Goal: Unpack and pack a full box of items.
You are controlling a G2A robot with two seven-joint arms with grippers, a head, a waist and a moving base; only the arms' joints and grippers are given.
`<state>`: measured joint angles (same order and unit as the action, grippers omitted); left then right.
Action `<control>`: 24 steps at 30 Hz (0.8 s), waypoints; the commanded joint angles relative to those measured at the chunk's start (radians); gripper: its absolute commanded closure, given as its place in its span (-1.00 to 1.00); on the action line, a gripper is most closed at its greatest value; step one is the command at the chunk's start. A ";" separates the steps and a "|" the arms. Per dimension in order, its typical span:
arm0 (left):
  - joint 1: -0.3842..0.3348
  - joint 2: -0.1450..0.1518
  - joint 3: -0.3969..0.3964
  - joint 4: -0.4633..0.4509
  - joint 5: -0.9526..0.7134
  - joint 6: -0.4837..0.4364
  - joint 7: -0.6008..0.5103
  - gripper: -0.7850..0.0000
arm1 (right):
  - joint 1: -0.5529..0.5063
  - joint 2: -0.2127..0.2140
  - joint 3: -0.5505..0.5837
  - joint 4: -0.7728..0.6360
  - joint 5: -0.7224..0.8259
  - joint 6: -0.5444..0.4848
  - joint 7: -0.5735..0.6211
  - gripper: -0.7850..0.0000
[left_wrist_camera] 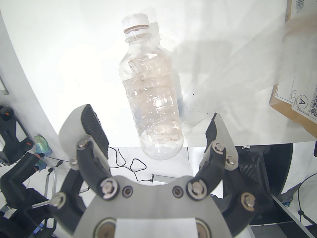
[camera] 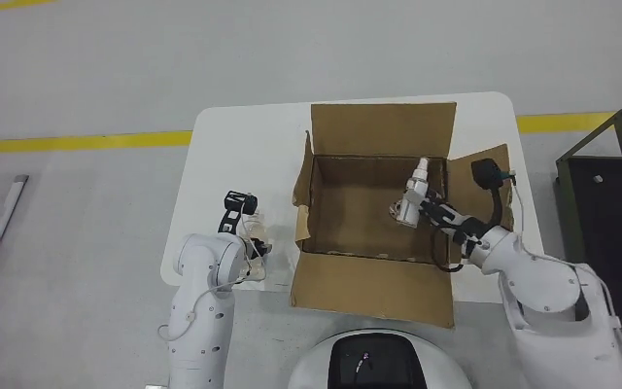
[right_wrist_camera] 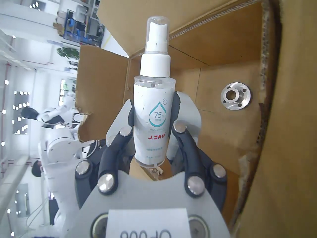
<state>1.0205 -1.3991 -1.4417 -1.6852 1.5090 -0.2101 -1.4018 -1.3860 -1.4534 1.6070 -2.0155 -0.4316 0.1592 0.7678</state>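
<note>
Your right gripper is clamped round the lower body of the spray bottle, holding it over the right side of the open cardboard box. Expect it to be light, rigid and smooth; the clear cap looks fragile, so grip the labelled body. A metal flange lies on the box floor. Your left gripper stands wide over a clear water bottle lying on the table left of the box; being thin-walled, it may crush or roll

Box open from above; flaps wall its sides; metal flange on floor.
</note>
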 commanded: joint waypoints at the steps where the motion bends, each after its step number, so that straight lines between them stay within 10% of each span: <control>1: 0.000 0.000 0.000 0.000 0.000 0.000 0.000 -1.00 | -0.029 0.002 0.037 0.006 0.095 -0.048 -0.011 1.00; 24: 0.000 0.000 0.000 0.000 0.000 0.000 0.000 -1.00 | -0.048 0.028 0.081 0.050 0.472 -0.348 0.094 1.00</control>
<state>1.0205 -1.3991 -1.4417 -1.6852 1.5090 -0.2101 -1.4018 -1.4340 -1.4256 1.6878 -1.9657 0.0402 -0.1891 0.8619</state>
